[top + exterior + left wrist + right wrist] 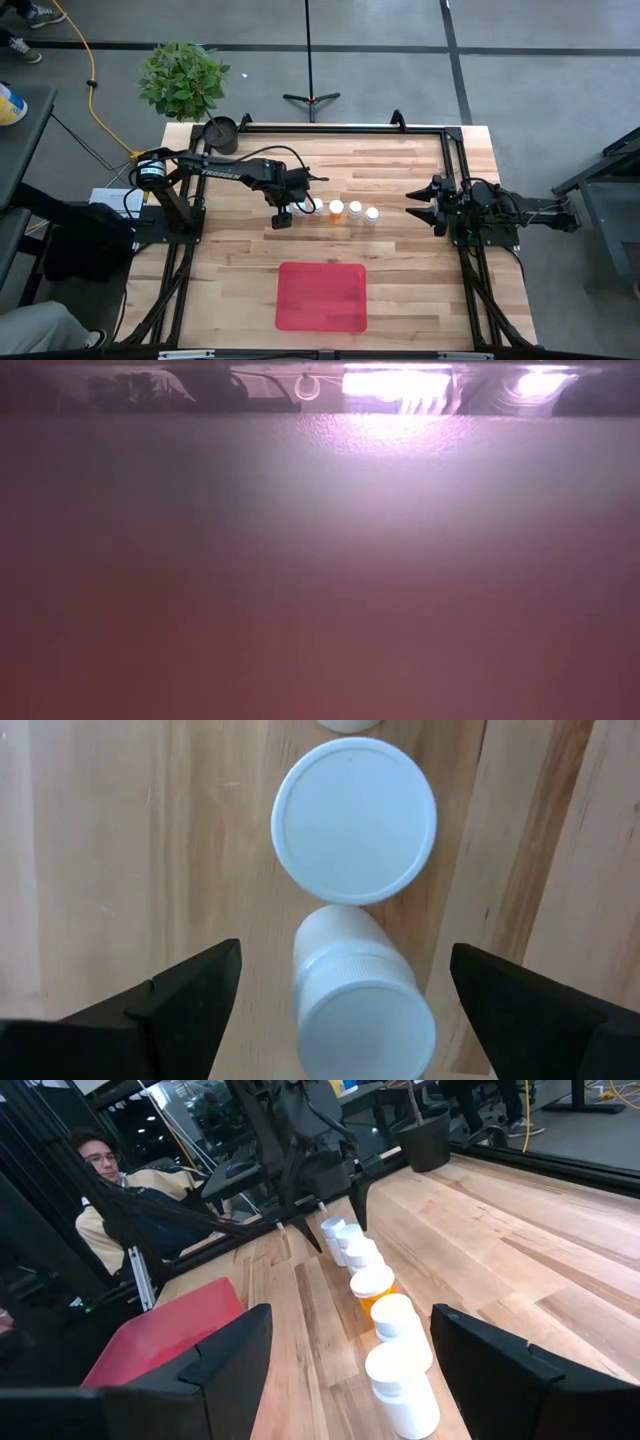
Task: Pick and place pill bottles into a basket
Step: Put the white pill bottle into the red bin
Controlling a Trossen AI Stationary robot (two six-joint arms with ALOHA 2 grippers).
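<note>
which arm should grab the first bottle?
Left. The left gripper hangs open over the near end of the pill bottles, one bottle between its fingers. The right gripper waits open at the table's edge; the basket holds nothing.

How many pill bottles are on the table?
6, in one row mid-table: two white bottles nearest the right gripper, an orange one, then three white reaching the open left gripper. None in the basket.

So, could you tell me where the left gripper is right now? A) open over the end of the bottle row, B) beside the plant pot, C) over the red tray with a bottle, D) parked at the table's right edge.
A: the left gripper sits open, its fingers either side of the end pill bottle, nothing gripped yet.
</note>
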